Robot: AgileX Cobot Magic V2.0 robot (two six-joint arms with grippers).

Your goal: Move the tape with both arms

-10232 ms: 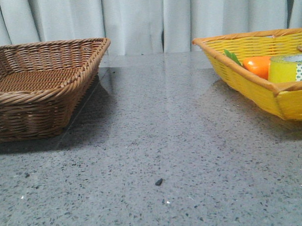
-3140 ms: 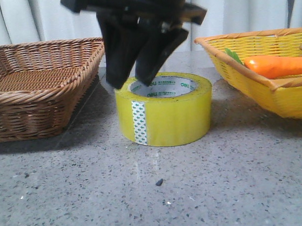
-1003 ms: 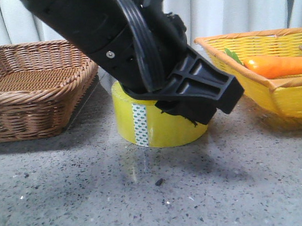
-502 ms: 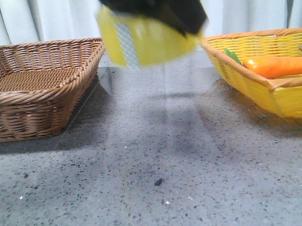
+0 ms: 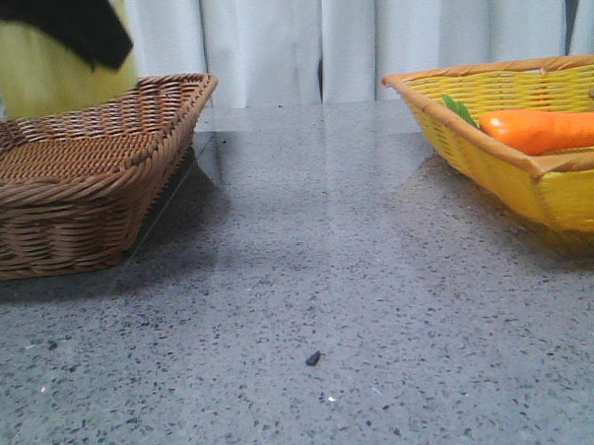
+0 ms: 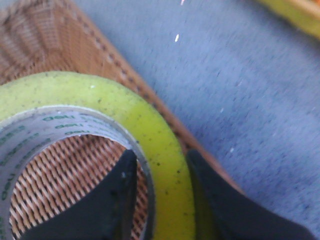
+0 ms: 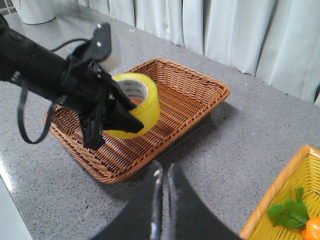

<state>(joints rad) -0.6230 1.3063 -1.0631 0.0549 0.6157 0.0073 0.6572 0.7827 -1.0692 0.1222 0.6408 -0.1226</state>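
The yellow tape (image 5: 44, 71) hangs above the brown wicker basket (image 5: 87, 163) at the far left of the front view, blurred and partly cut off by the frame. My left gripper (image 6: 162, 167) is shut on the roll's wall, with one finger inside the core and one outside. The right wrist view shows the tape (image 7: 145, 102) held in my left gripper (image 7: 122, 115) over the basket's floor (image 7: 185, 95). My right gripper (image 7: 164, 172) is shut and empty above bare table beside the basket.
A yellow basket (image 5: 532, 183) at the right holds an orange carrot (image 5: 544, 128) with green leaves; its corner also shows in the right wrist view (image 7: 280, 200). The grey speckled table (image 5: 319, 281) lies between the baskets. White curtains hang behind.
My left gripper lifted the tape off the table's middle and carried it left, from above the table to over the brown basket.
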